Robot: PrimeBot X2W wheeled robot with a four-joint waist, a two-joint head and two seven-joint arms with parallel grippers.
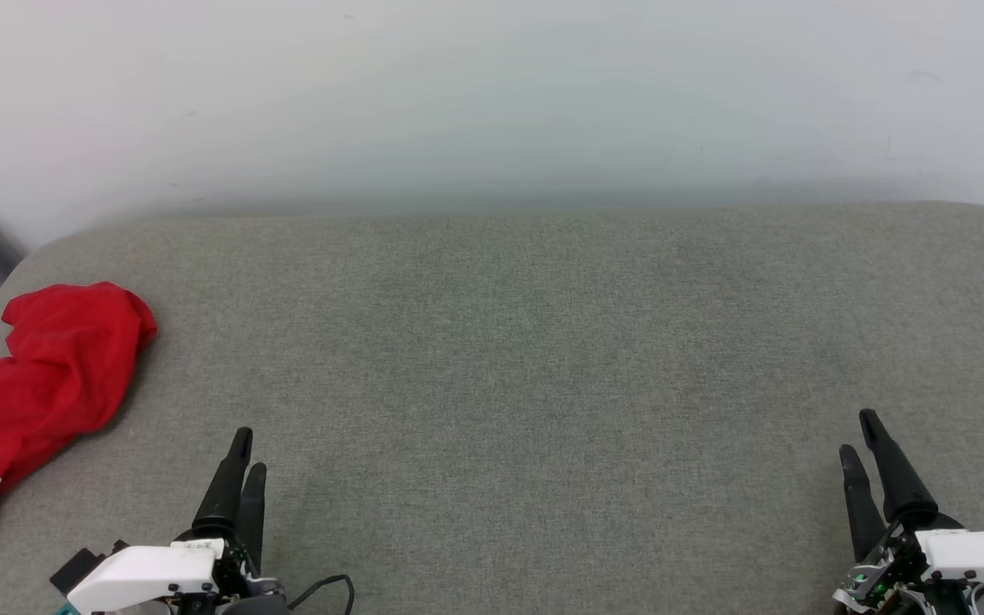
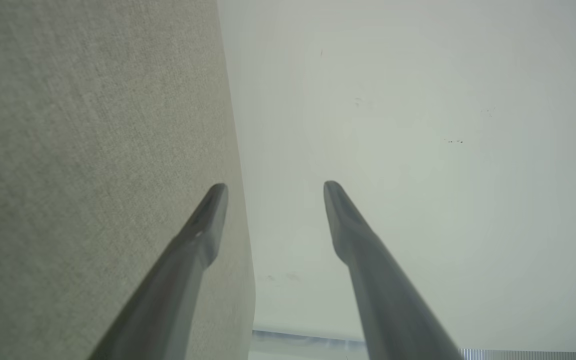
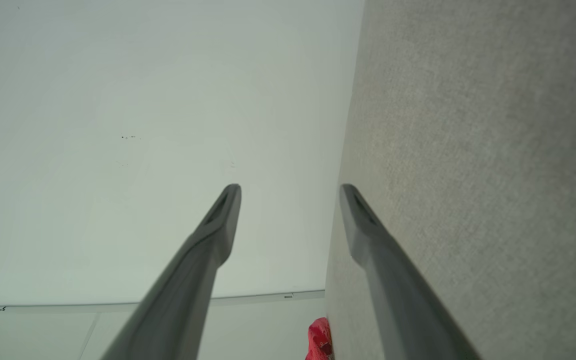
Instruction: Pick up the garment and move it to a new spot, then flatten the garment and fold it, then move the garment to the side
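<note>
Holds left gripper (image 1: 250, 449) and right gripper (image 1: 857, 432) spread, empty, over cushion (image 1: 500, 342), well apart from crumpled garment (image 1: 56, 376).

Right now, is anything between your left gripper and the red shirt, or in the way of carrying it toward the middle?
Nothing visible stands in the way. Only bare grey surface lies between the open left gripper and the garment, which is bunched at the surface's left edge. The same bare surface runs on to the right gripper.
</note>
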